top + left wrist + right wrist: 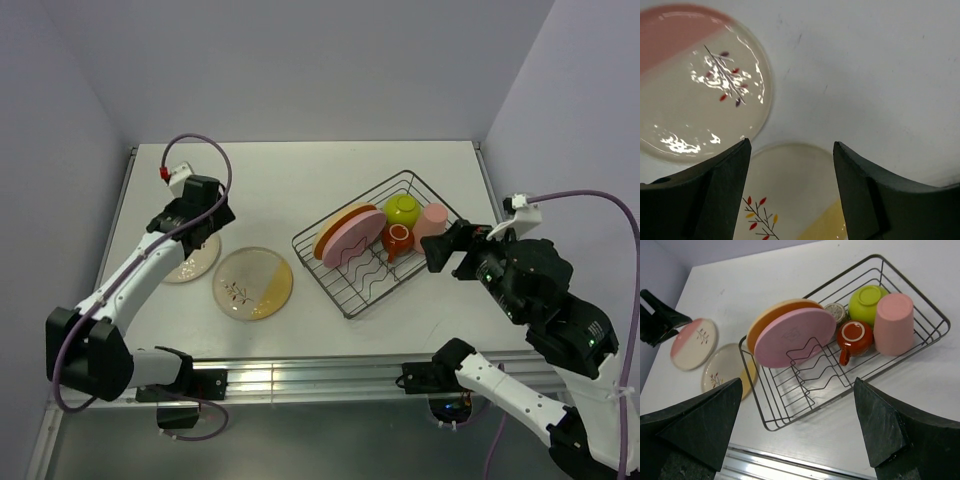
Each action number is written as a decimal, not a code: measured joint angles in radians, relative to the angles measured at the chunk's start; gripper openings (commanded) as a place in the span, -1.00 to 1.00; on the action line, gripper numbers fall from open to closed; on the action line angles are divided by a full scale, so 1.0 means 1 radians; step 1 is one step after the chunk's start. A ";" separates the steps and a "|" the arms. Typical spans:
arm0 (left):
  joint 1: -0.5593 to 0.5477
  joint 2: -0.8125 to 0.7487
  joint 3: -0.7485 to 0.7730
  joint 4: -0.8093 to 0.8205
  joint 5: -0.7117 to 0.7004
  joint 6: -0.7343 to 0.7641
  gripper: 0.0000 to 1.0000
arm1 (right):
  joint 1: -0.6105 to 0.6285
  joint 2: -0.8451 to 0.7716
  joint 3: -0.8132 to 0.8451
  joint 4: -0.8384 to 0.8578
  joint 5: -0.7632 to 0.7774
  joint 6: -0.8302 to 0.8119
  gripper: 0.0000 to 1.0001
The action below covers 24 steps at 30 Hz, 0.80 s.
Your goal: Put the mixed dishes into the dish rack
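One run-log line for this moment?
rack: pink plate, orange plate, green bowl, mug, salmon cup, small cup | table: pink twig plate, yellow twig plate | left jaws: open, above plates | right jaws: open

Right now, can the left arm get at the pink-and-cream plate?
Probably yes: the left gripper hangs open close above the pink-and-cream plate, which lies flat on the table with nothing covering it.

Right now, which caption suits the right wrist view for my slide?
Open right end effector facing the part-loaded dish rack; pink-cream plate and cream-yellow plate lie on the table.
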 measured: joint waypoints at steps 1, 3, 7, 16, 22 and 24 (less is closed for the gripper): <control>0.005 0.023 0.000 -0.010 0.031 -0.018 0.45 | 0.000 0.006 -0.004 0.000 -0.007 0.000 0.99; 0.007 0.056 0.000 -0.023 0.084 -0.052 0.44 | 0.000 0.019 -0.015 0.001 -0.024 0.000 0.99; 0.007 0.101 0.002 -0.061 0.184 -0.158 0.38 | 0.000 0.045 -0.042 0.008 -0.050 -0.001 0.99; 0.011 0.327 0.163 -0.267 0.286 -0.444 0.43 | 0.000 0.071 -0.060 0.029 -0.091 -0.018 0.98; 0.011 0.430 0.258 -0.367 0.308 -0.591 0.33 | 0.000 0.095 -0.060 0.040 -0.109 -0.023 0.98; 0.011 0.476 0.295 -0.397 0.311 -0.626 0.30 | 0.000 0.098 -0.060 0.043 -0.111 -0.025 0.97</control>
